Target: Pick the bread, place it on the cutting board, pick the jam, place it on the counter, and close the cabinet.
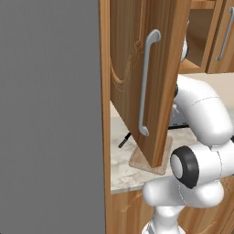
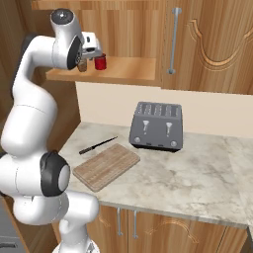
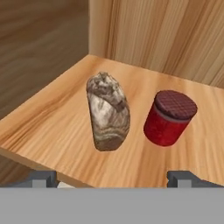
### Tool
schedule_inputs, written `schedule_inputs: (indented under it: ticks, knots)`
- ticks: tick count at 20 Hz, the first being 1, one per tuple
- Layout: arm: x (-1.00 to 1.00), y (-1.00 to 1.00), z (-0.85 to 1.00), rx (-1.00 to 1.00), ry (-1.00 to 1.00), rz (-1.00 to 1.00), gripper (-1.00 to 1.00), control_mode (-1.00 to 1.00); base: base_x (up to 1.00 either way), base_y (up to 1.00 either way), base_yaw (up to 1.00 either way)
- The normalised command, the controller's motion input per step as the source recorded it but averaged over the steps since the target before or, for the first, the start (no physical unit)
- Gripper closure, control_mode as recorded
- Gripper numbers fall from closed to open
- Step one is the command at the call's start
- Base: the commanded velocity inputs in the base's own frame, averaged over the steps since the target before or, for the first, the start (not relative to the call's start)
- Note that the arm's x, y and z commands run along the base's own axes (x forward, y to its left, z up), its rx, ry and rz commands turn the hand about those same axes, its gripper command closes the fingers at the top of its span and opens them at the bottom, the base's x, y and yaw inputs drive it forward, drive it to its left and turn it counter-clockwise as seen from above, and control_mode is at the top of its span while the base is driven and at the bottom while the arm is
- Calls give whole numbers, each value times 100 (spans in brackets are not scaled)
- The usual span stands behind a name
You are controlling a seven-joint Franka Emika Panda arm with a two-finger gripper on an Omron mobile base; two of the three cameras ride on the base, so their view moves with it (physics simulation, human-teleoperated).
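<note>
Item, first step: we held our gripper (image 3: 112,177) wide apart and empty at the cabinet (image 2: 123,71) shelf, the bread (image 3: 108,112) just left of the jam (image 3: 169,117), and next needed to straddle the bread.

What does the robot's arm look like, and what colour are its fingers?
The arm is made of smooth, rounded white segments with dark bands at the joints. At its end sits a small white gripper with two short dark grey fingers. No cables or markings show.
</note>
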Motion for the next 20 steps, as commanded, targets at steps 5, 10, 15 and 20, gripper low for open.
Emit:
schedule_inputs:
  ticks: [5,10,15,20]
  knots:
    - [31,18,-16,0,0,0,-100,-100,0,0,0]
    - [29,17,-20,0,0,0,-100,-100,0,0,0]
    - [28,6,-9,0,0,0,-100,-100,0,0,0]
    - [33,0,0,0,0,0,-100,-100,0,0,0]
